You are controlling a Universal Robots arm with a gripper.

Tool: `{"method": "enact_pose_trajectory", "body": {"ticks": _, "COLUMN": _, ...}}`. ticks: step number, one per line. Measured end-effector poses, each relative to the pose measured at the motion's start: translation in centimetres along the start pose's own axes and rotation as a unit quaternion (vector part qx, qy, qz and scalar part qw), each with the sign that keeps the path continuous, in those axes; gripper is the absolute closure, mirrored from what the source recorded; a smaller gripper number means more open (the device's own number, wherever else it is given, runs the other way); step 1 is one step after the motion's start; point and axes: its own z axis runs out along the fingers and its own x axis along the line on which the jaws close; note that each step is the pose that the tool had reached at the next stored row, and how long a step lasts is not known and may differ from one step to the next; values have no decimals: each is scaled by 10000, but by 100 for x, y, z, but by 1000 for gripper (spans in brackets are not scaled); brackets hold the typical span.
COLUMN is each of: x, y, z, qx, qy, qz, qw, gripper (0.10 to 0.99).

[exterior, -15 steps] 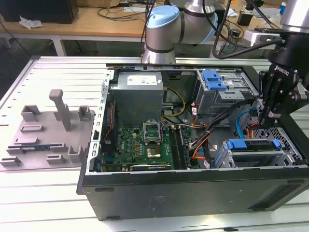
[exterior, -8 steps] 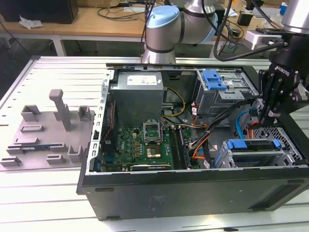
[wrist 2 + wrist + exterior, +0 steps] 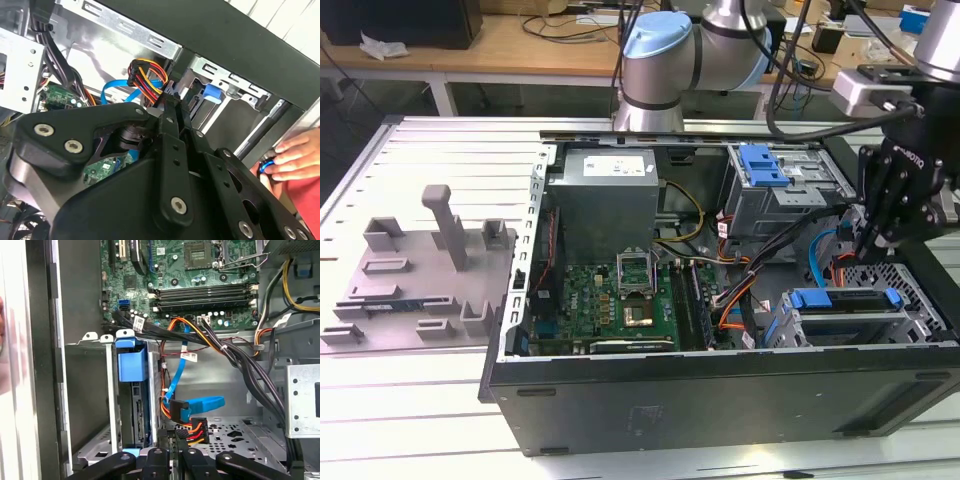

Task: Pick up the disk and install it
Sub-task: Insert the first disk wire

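Seemingly the install is near done: the black two-finger gripper (image 3: 865, 245), fingers pressed together on nothing, hangs just beside the flat silver-grey disk (image 3: 845, 300) in its blue plastic frame, which sits in the grey metal drive cage (image 3: 87, 405). Any final seating push calls for skirting the red-and-orange cable bundle (image 3: 192, 427) by the fingertips.

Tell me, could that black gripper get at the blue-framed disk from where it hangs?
Probably yes. The gripper hangs over the open case close to the disk, whose blue frame lies uncovered. The orange and blue cables beside it might get in the way.
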Motion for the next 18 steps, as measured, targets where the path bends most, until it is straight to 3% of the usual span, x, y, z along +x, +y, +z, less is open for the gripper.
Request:
{"method": "enact_pose_trajectory", "body": {"ticks": 2, "x": 40, "y": 5, "z": 5, "qx": -3, "qy": -62, "qz": 0, "qw": 10000, "gripper": 918}}
{"method": "enact_pose_trajectory", "body": {"ticks": 8, "x": 124, "y": 11, "z": 13, "qx": -8, "qy": -159, "qz": 1, "qw": 9999, "gripper": 918}}
{"method": "enact_pose_trajectory", "body": {"ticks": 10, "x": 156, "y": 15, "z": 15, "qx": -11, "qy": -239, "qz": 2, "qw": 9997, "gripper": 918}}
{"method": "enact_pose_trajectory", "body": {"ticks": 13, "x": 179, "y": 16, "z": 17, "qx": -14, "qy": -318, "qz": 2, "qw": 9995, "gripper": 918}}
{"method": "enact_pose_trajectory", "body": {"ticks": 18, "x": 180, "y": 16, "z": 16, "qx": -15, "qy": -324, "qz": 2, "qw": 9995, "gripper": 918}}
